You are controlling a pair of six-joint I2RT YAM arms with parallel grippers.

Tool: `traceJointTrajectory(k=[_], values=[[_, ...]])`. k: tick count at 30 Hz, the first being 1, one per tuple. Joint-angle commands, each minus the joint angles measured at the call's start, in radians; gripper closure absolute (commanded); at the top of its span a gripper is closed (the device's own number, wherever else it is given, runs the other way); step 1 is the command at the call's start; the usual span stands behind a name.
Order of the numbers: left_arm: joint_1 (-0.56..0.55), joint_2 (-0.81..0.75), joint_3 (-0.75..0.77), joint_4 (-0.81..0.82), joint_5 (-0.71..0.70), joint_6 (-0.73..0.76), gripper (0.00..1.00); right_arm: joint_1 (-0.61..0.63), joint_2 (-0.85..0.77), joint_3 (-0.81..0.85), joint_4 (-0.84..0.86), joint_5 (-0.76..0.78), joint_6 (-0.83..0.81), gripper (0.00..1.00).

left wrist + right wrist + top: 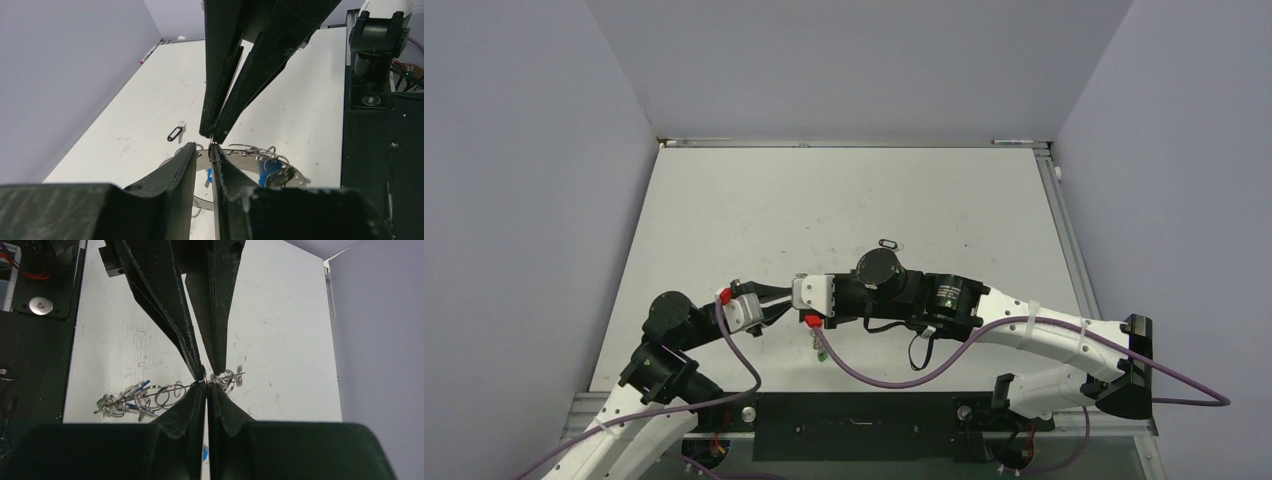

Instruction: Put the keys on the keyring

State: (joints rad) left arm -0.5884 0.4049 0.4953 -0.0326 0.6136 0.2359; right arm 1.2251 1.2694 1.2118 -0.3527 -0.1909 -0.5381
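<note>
Where their tips meet, the right gripper (206, 385) clamps the keyring (300, 176) carrying keys (270, 175), the left gripper still slightly open at it.

One keyring (202, 202), one black tag (174, 133), two grippers (204, 146) (206, 385); keys (131, 404) too bunched.

I am working in a lab test cell: a scuffed white bench (754, 200) boxed in by plain grey panels (854, 60).
</note>
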Motion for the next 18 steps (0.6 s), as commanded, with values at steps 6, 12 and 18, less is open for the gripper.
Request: traceJointTrajectory(k=[6,12,18], values=[[-0.005,0.023,0.014,0.072,0.008,-0.015,0.95,0.018,-0.031,0.025,0.09,0.011,0.009,0.95],[-0.005,0.02,0.009,0.054,-0.007,-0.008,0.93,0.023,-0.033,0.023,0.097,0.016,0.009,0.95],[-0.01,0.018,0.006,0.035,0.024,0.028,1.0,0.026,-0.037,0.018,0.107,0.012,0.011,0.95]])
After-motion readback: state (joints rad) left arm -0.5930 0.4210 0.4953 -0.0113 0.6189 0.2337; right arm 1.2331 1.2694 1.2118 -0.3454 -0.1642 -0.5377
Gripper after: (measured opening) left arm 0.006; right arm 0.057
